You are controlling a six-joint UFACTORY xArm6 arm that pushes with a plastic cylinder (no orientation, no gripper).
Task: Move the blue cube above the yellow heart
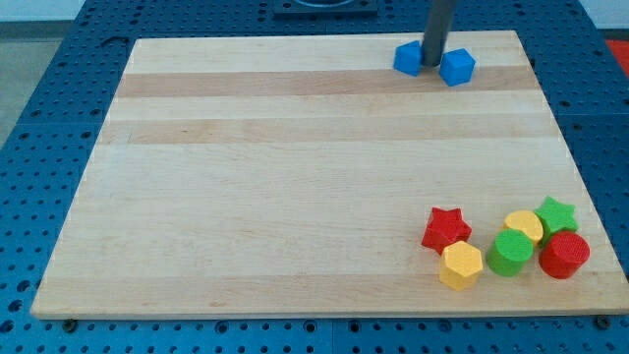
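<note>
Wooden board [295, 177] fills most of the view, pale planks, lying on a blue perforated table [39, 147]. The dark rod [438, 29] comes down from the view's top, right of centre, and my tip [433, 65] sits on the board near its top edge, in the gap between two blue blocks. No jaws on this rig, just the rod, so nothing spread or pinched.

Blue cube [457, 67] is just right of my tip, touching or nearly so (can't tell which). The other blue block [408, 58] is just left of it, shape unclear, partly hidden by the rod.

Remaining blocks cluster at the board's bottom-right corner, well apart from the blue pair. Red cylinder [564, 255] is furthest right, w/ the green cylinder [511, 253] beside it on the left. Yellow hexagon [461, 264] lowest left, red star [446, 229] just above it. Yellow heart [524, 226] sits behind the green cylinder, w/ the green star [556, 214] at its right.
</note>
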